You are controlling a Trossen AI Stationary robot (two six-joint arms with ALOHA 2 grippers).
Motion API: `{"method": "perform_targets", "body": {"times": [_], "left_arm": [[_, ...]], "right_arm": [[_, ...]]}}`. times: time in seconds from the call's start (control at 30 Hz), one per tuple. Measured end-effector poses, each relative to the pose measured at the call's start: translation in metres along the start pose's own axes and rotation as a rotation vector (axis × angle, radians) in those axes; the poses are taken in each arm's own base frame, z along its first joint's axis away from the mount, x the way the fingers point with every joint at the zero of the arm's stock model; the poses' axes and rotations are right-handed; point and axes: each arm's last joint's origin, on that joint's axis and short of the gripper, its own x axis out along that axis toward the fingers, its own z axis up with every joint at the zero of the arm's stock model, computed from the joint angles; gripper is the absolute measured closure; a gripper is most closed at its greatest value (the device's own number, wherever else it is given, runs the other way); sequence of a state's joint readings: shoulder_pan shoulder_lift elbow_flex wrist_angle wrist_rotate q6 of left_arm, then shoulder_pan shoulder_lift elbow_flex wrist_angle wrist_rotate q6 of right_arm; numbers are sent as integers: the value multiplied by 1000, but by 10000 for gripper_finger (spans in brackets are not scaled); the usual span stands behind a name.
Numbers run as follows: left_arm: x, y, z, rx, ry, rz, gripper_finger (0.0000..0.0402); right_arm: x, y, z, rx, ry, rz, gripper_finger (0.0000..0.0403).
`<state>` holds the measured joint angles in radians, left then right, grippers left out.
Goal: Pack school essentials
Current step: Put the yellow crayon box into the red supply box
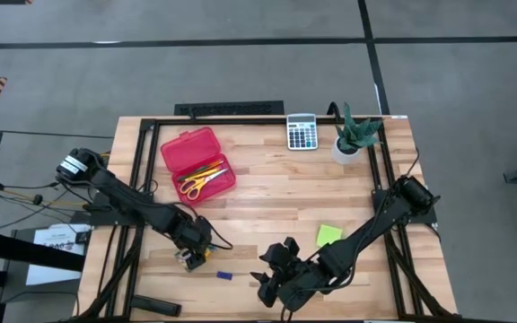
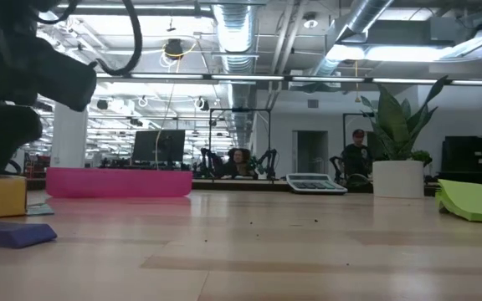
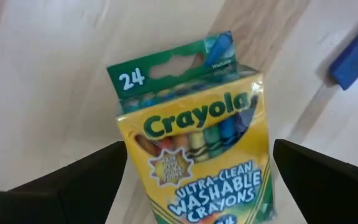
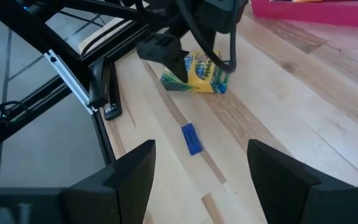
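A yellow-green crayon box lies flat on the wooden table near its front left, and also shows in the high view and the right wrist view. My left gripper is over it, open, with a finger on either side of the box. A tiny blue eraser lies just right of it. My right gripper is open and empty, right of the eraser. A lime sticky-note pad lies flat at the front right. Yellow-handled scissors and orange pencils lie in the open red case. My left gripper's fingers stand close on either side of the crayon box's long sides, coming from above. The box lies slightly askew between them. I cannot tell whether they touch it.
A grey calculator and a potted plant stand at the far edge. A black oblong thing lies at the front-left corner by the metal frame. Bare wood lies between the case and the sticky pad. People sit in the room beyond.
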<state>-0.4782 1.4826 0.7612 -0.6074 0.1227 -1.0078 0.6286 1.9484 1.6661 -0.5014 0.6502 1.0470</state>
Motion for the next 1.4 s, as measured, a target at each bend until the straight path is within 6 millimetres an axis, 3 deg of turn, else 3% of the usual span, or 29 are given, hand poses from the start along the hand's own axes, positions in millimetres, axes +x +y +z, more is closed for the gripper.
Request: {"method": "perform_targets", "body": {"times": [0.7,1.07,1.4], "left_arm": [[2,2,2,-73,-91,67,3],[23,3,6,-132,-24,127,3],[16,-1,10,-161,-59,184,3]], "right_arm": [[0,-1,0,-16,5,-11,143],[0,-1,0,-16,4,-11,143],[0,-1,0,-16,4,-12,143]]}}
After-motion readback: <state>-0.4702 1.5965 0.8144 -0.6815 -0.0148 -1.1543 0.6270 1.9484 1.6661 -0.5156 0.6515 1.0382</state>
